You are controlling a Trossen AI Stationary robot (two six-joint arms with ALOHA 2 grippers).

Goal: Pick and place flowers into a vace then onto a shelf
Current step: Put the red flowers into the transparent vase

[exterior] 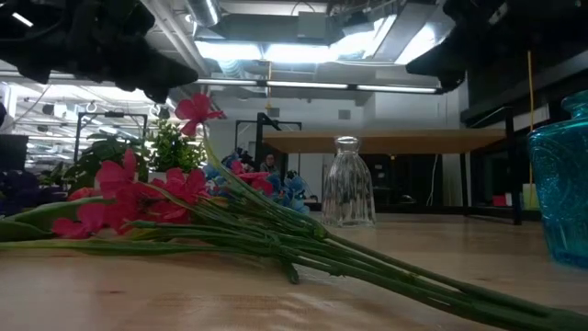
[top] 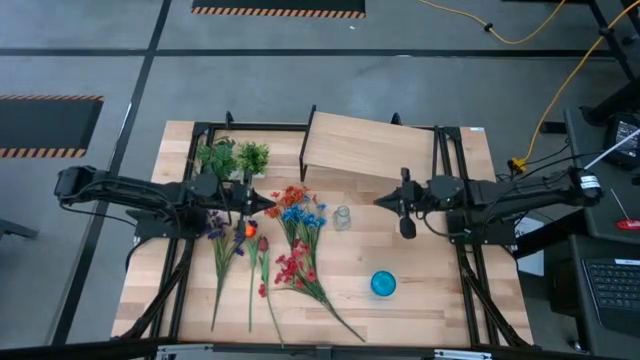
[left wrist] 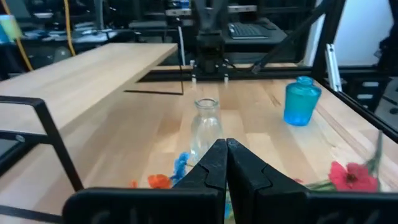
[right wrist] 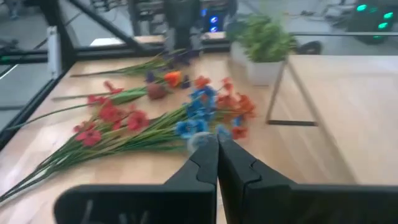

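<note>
Right now my left hand hangs over the desk toward its left side, fingers pressed together with nothing between them, its tip just above the upper ends of the flowers. These lie flat on the desk left of the middle, blossoms toward the far edge and stems running down toward the near edge: an orange, blue and red bunch in the centre, a couple of single stems beside it, and a purple-flowered stem nearest the left edge. My right hand waits on the other side, pinched shut and empty, pointing across at the left one. Between the two hands a small clear glass vase stands upright, just beside the blue blossoms and holding no stems. A blue glass bottle stands nearer the near edge, right of the middle. The shelf sits along the far edge on thin black legs. Two small potted plants stand by the far left corner, beside the shelf.
</note>
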